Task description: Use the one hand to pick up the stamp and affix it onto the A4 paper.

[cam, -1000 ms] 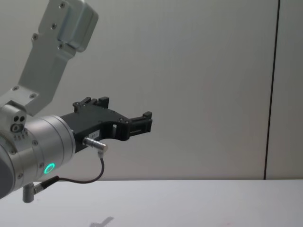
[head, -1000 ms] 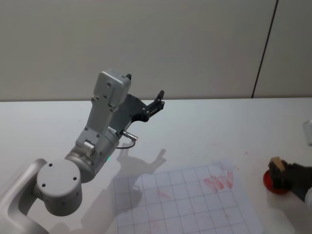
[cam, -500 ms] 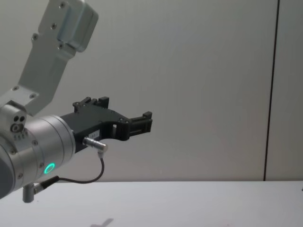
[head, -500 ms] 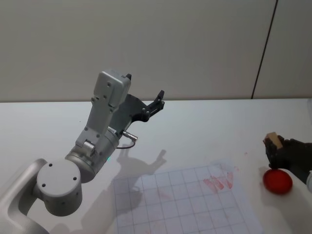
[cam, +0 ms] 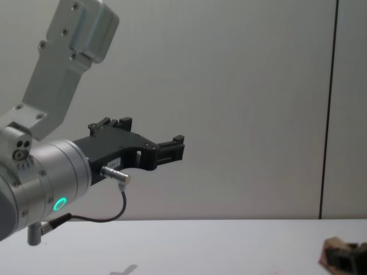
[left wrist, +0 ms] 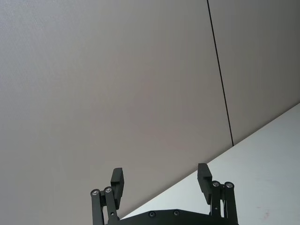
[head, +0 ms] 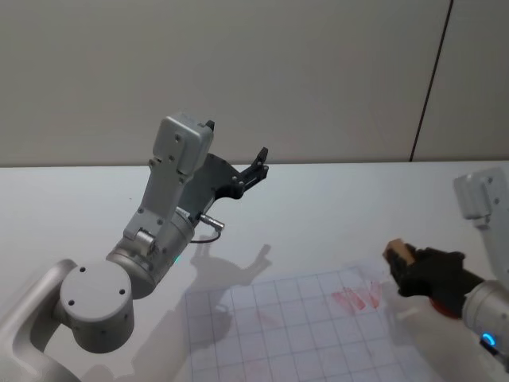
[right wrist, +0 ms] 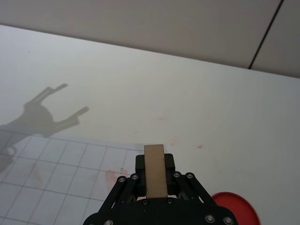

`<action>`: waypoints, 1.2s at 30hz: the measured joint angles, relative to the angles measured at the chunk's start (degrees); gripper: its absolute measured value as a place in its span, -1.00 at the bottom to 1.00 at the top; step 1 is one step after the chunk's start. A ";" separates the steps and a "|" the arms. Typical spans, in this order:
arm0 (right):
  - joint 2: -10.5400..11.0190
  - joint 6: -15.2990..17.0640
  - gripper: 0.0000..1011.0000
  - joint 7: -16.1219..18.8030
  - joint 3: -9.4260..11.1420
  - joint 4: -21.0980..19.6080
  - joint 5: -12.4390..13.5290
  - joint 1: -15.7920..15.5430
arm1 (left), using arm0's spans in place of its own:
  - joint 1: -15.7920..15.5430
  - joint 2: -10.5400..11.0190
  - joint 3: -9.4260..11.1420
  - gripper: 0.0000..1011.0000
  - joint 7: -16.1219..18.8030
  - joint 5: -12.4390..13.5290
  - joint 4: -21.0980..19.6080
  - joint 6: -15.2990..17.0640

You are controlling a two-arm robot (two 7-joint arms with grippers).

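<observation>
Plain tan-brown wood tone was noted on the stamp (right wrist: 154, 171); matte black on the right gripper (right wrist: 155, 165). The paper (head: 302, 334) was recorded white, ruled in a pale grey grid, smeared pink-red toward its 2 o'clock. The ink pad (right wrist: 233, 208) was seen solid red. The left gripper (left wrist: 160, 173) was noted black, with a green glowing ring (cam: 59, 204) behind it. The table (head: 334, 207) was logged white.

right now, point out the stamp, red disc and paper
stamp (right wrist: 154, 171), right wrist view, its tan face
red disc (right wrist: 239, 208), right wrist view, its top
paper (head: 302, 334), head view, a bare grid square
</observation>
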 joint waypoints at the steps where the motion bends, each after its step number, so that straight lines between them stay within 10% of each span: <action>1: -0.31 0.16 -0.57 0.69 -0.37 0.53 -0.20 0.21 | 0.00 0.00 0.00 0.98 0.00 0.00 0.00 0.00; 36: -5.38 2.05 -0.57 11.13 -7.10 10.19 -10.49 6.04 | 0.00 0.00 0.00 0.98 0.00 0.00 0.00 0.00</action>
